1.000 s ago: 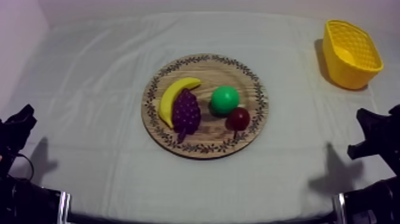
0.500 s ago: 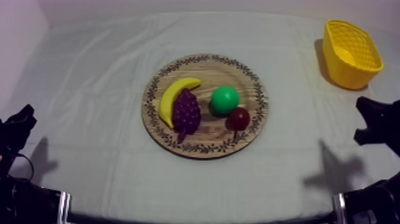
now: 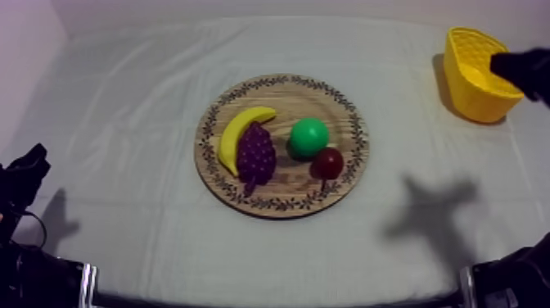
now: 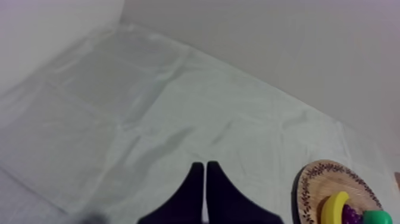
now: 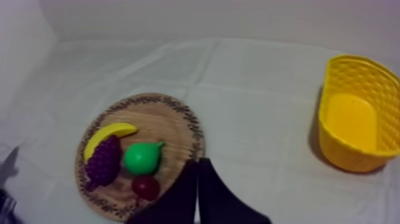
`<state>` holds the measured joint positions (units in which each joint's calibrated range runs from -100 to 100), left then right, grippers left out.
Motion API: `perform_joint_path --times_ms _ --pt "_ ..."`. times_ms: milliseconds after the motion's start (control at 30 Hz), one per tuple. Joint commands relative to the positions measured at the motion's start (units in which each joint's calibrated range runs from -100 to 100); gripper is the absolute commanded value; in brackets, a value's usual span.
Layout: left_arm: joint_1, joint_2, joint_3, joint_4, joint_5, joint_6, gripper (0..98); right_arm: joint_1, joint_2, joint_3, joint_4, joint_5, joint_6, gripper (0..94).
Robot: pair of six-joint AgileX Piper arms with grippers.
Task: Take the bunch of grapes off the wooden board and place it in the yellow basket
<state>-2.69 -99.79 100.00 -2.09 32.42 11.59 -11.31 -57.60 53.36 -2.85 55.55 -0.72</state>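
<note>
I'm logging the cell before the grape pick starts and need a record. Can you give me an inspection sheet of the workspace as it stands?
Surface: grey-white cloth, wrinkled, covering the table.
Job's things: bunch of grapes lying on the wooden board against the banana; yellow basket at the far right, upright, nothing seen inside.
Clutter: banana, pear and small red fruit, all on the board.
Grippers: left gripper shut on nothing, low at its side; right gripper shut on nothing, up near the basket.
Cables: a black one looping beside the left gripper.
Surroundings: pale wall behind the table.
</note>
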Motion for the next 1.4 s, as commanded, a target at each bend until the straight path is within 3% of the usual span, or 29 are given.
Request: perform_joint_path --times_ms 0,200,433,667,1000,1233,1300,1367 --pt "0.0 0.0 0.0 0.01 0.0 0.0 0.1 -1.9 8.9 -14.2 -0.9 6.2 0.1 0.2" --pt "0.0 0.0 0.0 0.01 0.0 0.0 0.1 -7.9 21.6 -27.9 -1.7 15.8 -0.7 0.2" --pt "0.0 0.0 0.0 0.01 0.0 0.0 0.1 -12.7 35.3 -37.4 -2.7 20.4 -1.5 0.2" --pt "0.0 0.0 0.0 0.01 0.0 0.0 0.1 -13.8 45.9 -40.8 -4.5 19.2 -2.7 0.2" --pt "0.0 0.0 0.0 0.01 0.0 0.0 0.1 -17.4 57.8 -40.8 -1.1 15.4 -9.6 0.3" --pt "0.0 0.0 0.0 0.01 0.0 0.0 0.1 -18.1 66.2 -43.9 -0.7 14.6 -11.8 1.5" --pt "0.0 0.0 0.0 0.01 0.0 0.0 0.1 -18.3 68.5 -45.3 -0.8 14.7 -11.9 6.6" --pt "0.0 0.0 0.0 0.01 0.0 0.0 0.1 -18.4 70.4 -46.4 -0.9 14.6 -11.9 19.8"
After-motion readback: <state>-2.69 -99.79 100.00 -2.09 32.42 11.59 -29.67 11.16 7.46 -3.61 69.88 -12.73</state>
